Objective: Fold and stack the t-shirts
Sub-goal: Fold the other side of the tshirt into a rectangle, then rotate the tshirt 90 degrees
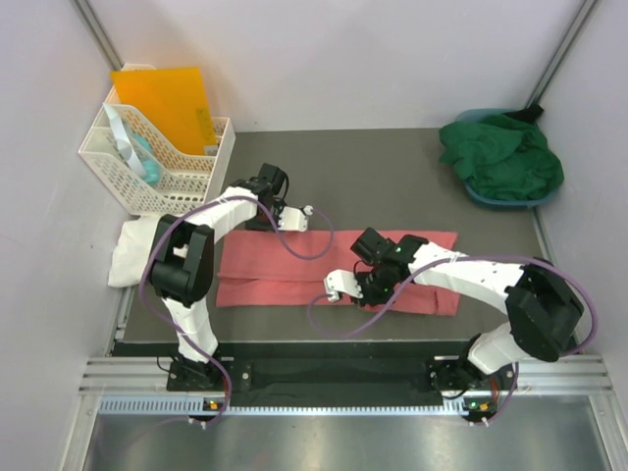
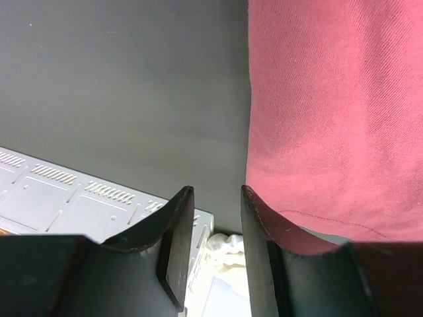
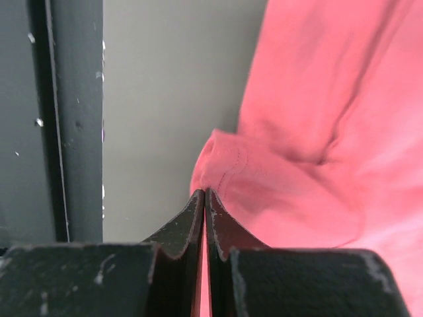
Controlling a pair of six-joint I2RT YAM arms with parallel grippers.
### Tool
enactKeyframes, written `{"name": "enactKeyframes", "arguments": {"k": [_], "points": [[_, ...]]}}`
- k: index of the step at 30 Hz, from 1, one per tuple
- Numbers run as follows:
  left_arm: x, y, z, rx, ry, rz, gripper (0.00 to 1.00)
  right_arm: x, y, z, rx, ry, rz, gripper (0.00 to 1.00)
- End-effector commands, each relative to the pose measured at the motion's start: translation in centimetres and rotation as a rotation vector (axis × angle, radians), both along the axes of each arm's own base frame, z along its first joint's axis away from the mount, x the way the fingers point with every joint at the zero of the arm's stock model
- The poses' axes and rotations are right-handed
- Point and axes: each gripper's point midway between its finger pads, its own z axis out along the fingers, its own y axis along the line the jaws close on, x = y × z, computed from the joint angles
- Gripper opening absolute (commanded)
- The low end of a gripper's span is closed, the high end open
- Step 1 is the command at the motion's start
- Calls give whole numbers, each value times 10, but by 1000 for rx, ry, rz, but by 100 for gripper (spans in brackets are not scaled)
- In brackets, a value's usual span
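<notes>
The salmon-pink t-shirt (image 1: 285,273) lies as a long folded strip across the middle of the dark mat. My right gripper (image 1: 366,291) is shut on a raised fold at its near edge (image 3: 221,165), with cloth showing between the jaws (image 3: 205,193). My left gripper (image 1: 257,221) is open and empty at the strip's far left corner, its jaws (image 2: 217,193) just off the pink edge (image 2: 330,119). The dark green t-shirt (image 1: 502,157) is bunched up at the back right. The white t-shirt (image 1: 132,250) lies crumpled at the left and shows between the left jaws (image 2: 228,247).
A white lattice basket (image 1: 191,172) with an orange folder (image 1: 167,103) in it stands at the back left. The green shirt sits in a blue basin (image 1: 491,199). A metal rail (image 1: 343,378) runs along the near edge.
</notes>
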Motion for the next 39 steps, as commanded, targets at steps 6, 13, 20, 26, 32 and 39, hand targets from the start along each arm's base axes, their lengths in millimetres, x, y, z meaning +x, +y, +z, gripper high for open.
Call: {"name": "enactKeyframes", "arguments": {"k": [6,13,20,26,32,39], "points": [[12,-8,6,-29,-16,-19,40,-7,30,23,65,78,46,0],[10,-7,2,-28,-9,-18,40,-5,22,21,20,64,49,36],[17,-8,4,-26,-28,-22,40,64,0,46,81,-97,-236,35],[29,-11,8,-44,-67,18,40,157,-74,33,25,-139,-651,0],[26,-8,11,-40,-84,23,39,186,-117,21,4,-145,-792,0],[16,-2,9,-31,-55,38,39,189,-152,27,-31,-185,-871,0]]}}
